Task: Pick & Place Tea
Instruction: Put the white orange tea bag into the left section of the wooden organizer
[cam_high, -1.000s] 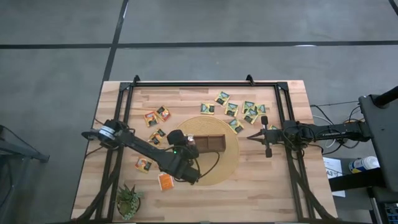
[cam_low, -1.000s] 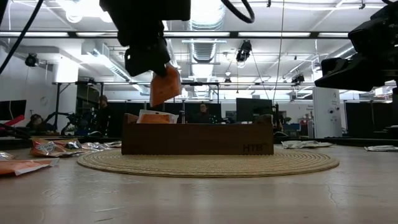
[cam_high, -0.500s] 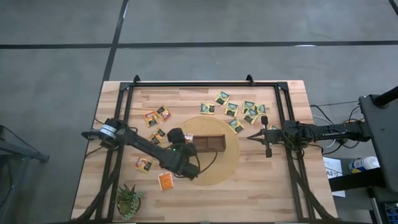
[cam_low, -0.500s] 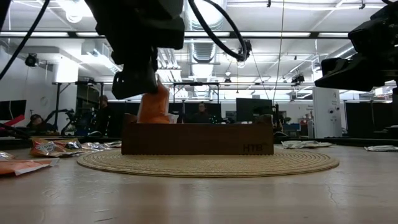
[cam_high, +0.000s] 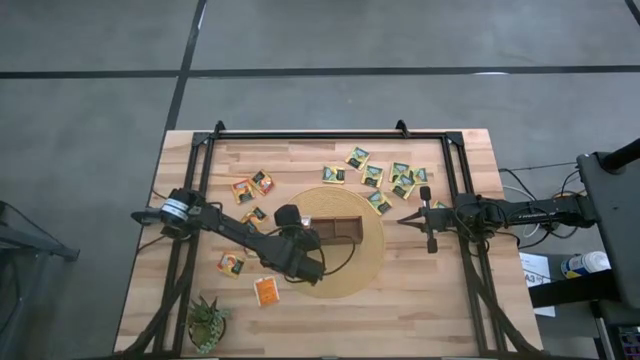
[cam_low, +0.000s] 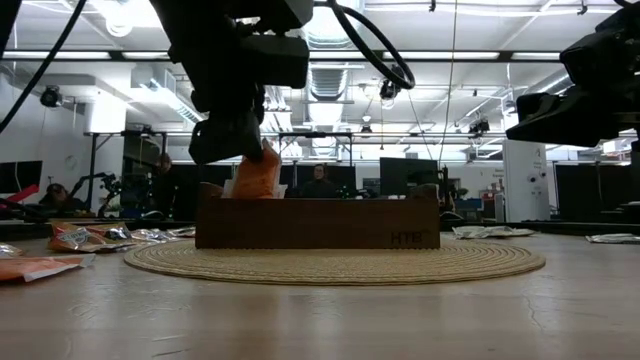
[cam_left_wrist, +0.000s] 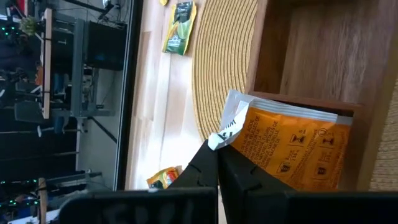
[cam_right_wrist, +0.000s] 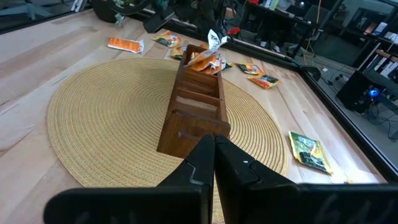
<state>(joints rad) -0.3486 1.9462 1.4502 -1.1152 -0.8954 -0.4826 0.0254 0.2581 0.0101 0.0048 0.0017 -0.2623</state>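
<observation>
The long dark wooden box (cam_high: 340, 231) lies on a round woven mat (cam_high: 355, 272). My left gripper (cam_high: 290, 222) hangs over the box's left end, shut on an orange tea sachet (cam_low: 258, 175). Another orange sachet (cam_high: 266, 290) lies flat on the table near the mat. Several red-and-yellow sachets (cam_high: 250, 188) lie to the left of the mat. Several green-and-yellow ones (cam_high: 385, 176) lie beyond it on the right. My right gripper (cam_high: 405, 219) is shut, holds nothing, and hovers at the mat's right edge. My left gripper (cam_left_wrist: 217, 158) pinches the orange sachet between its two fingers at its pale top edge (cam_left_wrist: 229, 127). The fingers come from above, pointing down. The sachet hangs below them, and its lower part (cam_left_wrist: 292, 155) sits inside the left end compartment of the box (cam_left_wrist: 311, 50).
A small green spiky plant (cam_high: 207, 322) stands at the table's near left corner. A black frame (cam_high: 330, 135) runs along the far edge and down both sides. Bare table lies near the mat on the right (cam_high: 420, 310).
My left gripper has come down toward the box's left end, still shut on the orange sachet. The sachet hung clear above the box a second ago and now dips into the end compartment. My right arm has kept still.
</observation>
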